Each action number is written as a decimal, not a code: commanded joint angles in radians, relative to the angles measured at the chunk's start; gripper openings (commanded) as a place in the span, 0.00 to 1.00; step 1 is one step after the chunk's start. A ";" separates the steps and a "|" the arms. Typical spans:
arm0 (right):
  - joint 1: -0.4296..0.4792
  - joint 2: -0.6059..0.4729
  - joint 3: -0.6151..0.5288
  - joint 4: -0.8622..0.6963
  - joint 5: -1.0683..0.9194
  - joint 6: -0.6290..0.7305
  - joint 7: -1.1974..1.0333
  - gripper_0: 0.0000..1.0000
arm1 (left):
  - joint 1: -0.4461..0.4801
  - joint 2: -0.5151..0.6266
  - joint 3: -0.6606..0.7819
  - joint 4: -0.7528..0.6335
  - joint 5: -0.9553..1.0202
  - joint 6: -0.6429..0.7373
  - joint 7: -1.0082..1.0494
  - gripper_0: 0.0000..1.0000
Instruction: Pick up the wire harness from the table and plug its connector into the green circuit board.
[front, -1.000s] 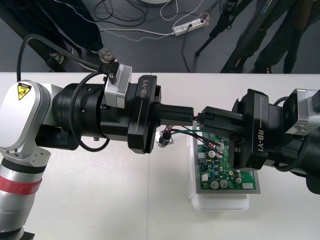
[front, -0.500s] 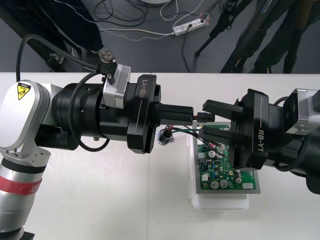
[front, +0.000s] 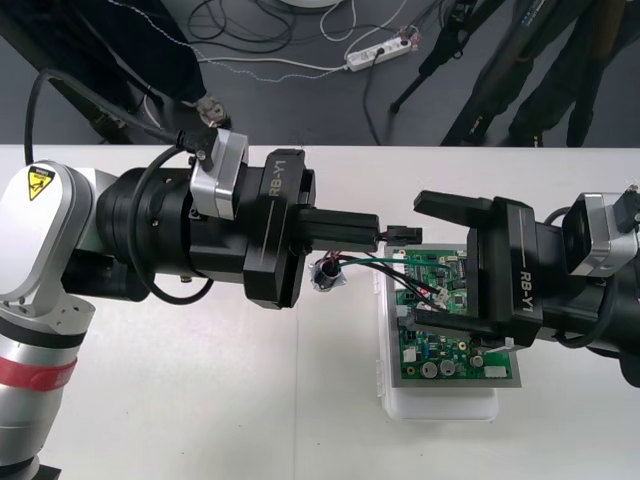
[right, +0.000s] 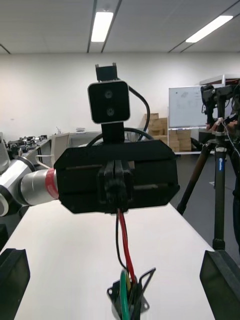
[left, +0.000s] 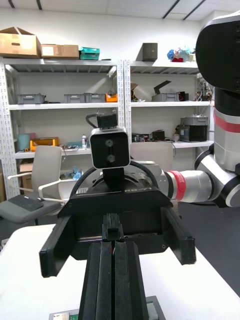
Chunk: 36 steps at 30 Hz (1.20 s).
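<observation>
My left gripper (front: 376, 232) reaches in from the left above the table, shut on the harness's small black plug (front: 400, 235). Red and black wires (front: 385, 262) trail from it down to the round metal socket (front: 328, 272), which hangs just left of the green circuit board (front: 440, 345) on its white base (front: 440, 405). My right gripper (front: 420, 258) faces it over the board, open, one finger (front: 450, 205) on each side of the plug and clear of it. In the right wrist view the left gripper (right: 115, 185) holds the plug, with the socket (right: 127, 297) dangling below.
The pale table (front: 200, 400) spreads out to the left of the board and in front of it. Beyond its far edge lies dark floor with loose cables and a power strip (front: 378, 52).
The right gripper has opened, let go of the plug and drawn back a little to the right. The left gripper keeps hold of the plug and has shifted slightly left.
</observation>
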 joint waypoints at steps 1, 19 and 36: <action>-0.033 -0.049 -0.055 0.038 -0.017 -0.060 0.053 1.00 | 0.043 0.061 0.028 -0.011 0.048 0.036 -0.070 0.00; -0.079 -0.111 -0.149 0.143 0.102 -0.242 0.034 1.00 | 0.092 0.096 0.108 0.153 0.076 -0.149 -0.098 0.00; -0.127 -0.150 -0.238 0.080 0.249 -0.322 -0.197 1.00 | 0.090 0.096 0.102 0.399 0.025 -0.259 -0.278 0.00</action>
